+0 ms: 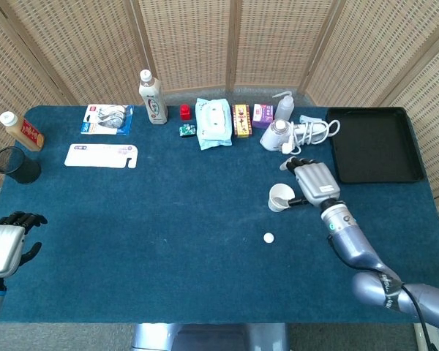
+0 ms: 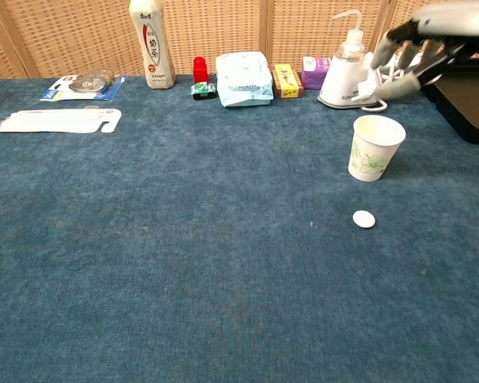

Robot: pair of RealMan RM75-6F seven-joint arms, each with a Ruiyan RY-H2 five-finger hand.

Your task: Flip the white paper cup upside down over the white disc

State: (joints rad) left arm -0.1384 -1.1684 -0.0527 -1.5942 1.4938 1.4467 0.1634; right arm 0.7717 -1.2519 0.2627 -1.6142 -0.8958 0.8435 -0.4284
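The white paper cup [image 1: 280,197] [image 2: 374,148] stands upright on the blue table, mouth up, with a green print on its side. The small white disc [image 1: 268,238] [image 2: 364,219] lies flat on the cloth just in front of the cup, apart from it. My right hand [image 1: 314,179] [image 2: 429,41] hovers beside and above the cup on its right, fingers spread, holding nothing; the chest view shows a gap between it and the cup. My left hand [image 1: 7,245] hovers at the table's near left corner, empty with fingers apart.
A black tray [image 1: 373,142] [image 2: 473,112] lies right of my right hand. Along the back stand a white device with a cord [image 1: 278,136] [image 2: 345,80], a tissue pack [image 1: 213,123], small boxes and a bottle [image 1: 153,97]. A black cup [image 1: 16,164] sits far left.
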